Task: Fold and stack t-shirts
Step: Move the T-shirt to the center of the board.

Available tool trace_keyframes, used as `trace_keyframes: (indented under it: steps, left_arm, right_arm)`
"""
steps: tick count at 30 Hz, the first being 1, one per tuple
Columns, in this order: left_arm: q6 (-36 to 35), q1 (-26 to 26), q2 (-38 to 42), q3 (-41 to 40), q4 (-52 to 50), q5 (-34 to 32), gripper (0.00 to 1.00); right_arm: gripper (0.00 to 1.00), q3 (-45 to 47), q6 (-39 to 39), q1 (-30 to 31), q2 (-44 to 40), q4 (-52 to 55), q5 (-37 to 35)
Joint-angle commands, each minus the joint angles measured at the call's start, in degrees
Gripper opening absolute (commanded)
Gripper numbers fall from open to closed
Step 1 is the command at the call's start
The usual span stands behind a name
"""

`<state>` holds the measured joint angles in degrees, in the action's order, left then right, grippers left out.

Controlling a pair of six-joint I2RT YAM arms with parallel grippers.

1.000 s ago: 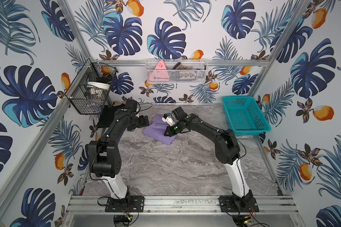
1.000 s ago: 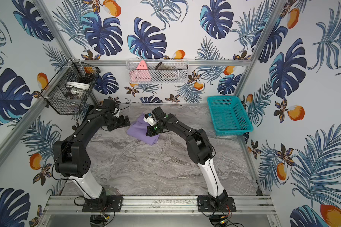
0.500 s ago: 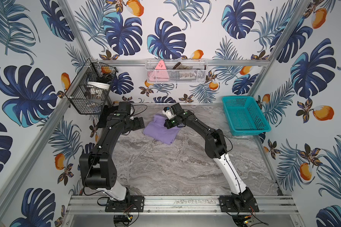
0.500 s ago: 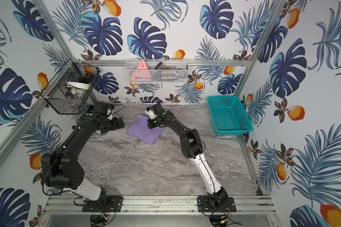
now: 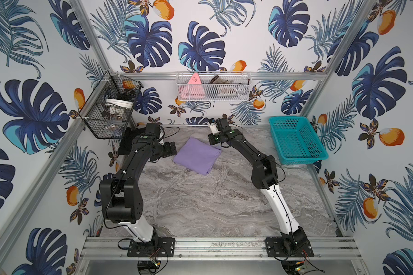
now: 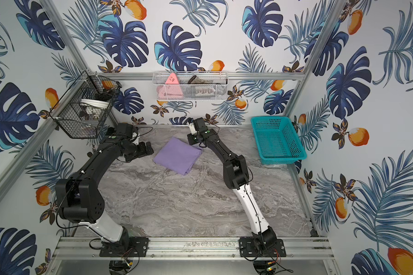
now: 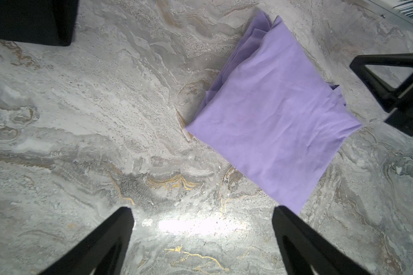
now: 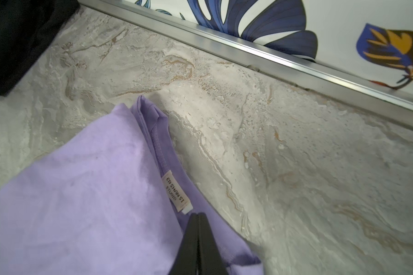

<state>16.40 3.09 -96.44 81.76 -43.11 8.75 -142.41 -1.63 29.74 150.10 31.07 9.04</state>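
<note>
Near the bench's (image 5: pixel 200 202) far edge, a folded purple shirt (image 5: pixel 196 156) is flanked by wide-open left fingers (image 7: pixel 100 242) and closed right fingers (image 8: pixel 205 240); the fold could be undone if snagged.

Marble table in a leaf-papered cell, with three baskets around it

The grey-veined table (image 5: pixel 200 202) spreads between walls of blue leaf wallpaper (image 5: pixel 200 47). A teal plastic basket (image 5: pixel 301 157) stands at its far right corner. On the back wall hangs a white mesh basket (image 5: pixel 224 92), which holds a pink triangular item (image 5: pixel 194 79) at its left end beside darker things too blurred to name. A black wire basket (image 5: pixel 98 119) hangs on the left wall with a white round rim (image 5: pixel 118 102) inside it. An aluminium rail (image 5: pixel 224 247) runs along the near edge.
</note>
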Motion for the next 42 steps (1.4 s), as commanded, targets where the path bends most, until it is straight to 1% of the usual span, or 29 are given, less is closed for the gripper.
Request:
trace_keyframes:
  steps: [1,2,4,5,7,9,11,16,19,22,24,26,28,32,36,39,42]
  left_arm:
    - [-0.75,0.07,-2.36,1.48,1.36,-0.27,0.99]
    - [-0.86,0.07,-3.34,2.26,1.30,-0.59,0.99]
    - [-0.76,0.16,-4.89,3.74,0.83,-1.02,0.95]
    - [-0.57,0.16,-5.32,4.32,0.75,-1.31,0.93]
    - [0.53,0.16,-5.33,4.79,0.49,-2.38,0.92]
    - [0.82,0.16,-4.77,4.41,0.42,-2.81,0.95]
    - [1.26,0.16,-4.07,3.58,0.13,-3.86,0.99]
    - [1.04,0.16,-1.74,0.69,0.12,-4.19,0.99]
    - [1.25,0.16,-0.14,-0.95,0.23,-4.16,0.98]
    - [1.02,0.16,0.99,-1.58,-0.16,-4.35,0.99]
    - [1.00,0.24,1.32,-1.51,-0.39,-4.45,0.99]
    - [1.30,0.32,1.52,-1.42,-0.15,-4.40,0.99]
    - [1.68,0.38,1.61,-1.51,0.39,-4.12,0.99]
    - [2.61,0.59,1.43,-1.43,1.34,-3.12,0.99]
    - [4.77,0.69,1.93,-2.86,1.99,-0.05,0.98]
    - [9.61,0.61,3.73,-9.05,4.05,4.39,0.97]
    - [17.44,0.34,6.31,-22.05,11.33,13.92,0.97]
  right_arm:
    - [0.31,2.95,-6.79,0.52,-5.25,1.28,8.57]
    - [0.00,4.41,-7.47,1.26,-6.20,1.57,9.80]
    - [0.00,6.56,-7.47,3.27,-7.42,1.60,9.14]
    - [0.00,6.55,-7.47,4.46,-7.26,1.41,8.63]
    - [0.00,4.47,-8.17,5.85,-5.46,1.29,8.96]
    - [0.00,1.74,-8.57,7.08,-2.90,1.27,9.96]
    - [0.00,0.63,-7.19,8.58,-0.61,1.19,9.72]
    - [0.00,1.01,-4.45,9.99,3.90,1.88,7.29]
    - [0.00,1.58,-0.92,9.75,5.96,3.08,6.88]
    - [0.00,5.83,1.69,9.53,6.40,5.46,7.98]
    - [0.00,11.42,3.00,9.55,4.31,6.48,9.19]
    - [0.00,18.07,4.26,9.46,0.40,6.61,11.13]
    - [0.00,23.90,4.79,9.39,-3.64,6.23,11.62]
    - [0.00,34.79,4.45,8.78,-11.80,5.14,11.99]
    - [0.00,44.98,3.17,8.50,-20.76,4.48,11.88]
    - [0.00,54.39,1.61,8.41,-28.92,3.62,12.30]
    - [0.00,61.96,0.23,8.49,-35.79,2.01,13.05]
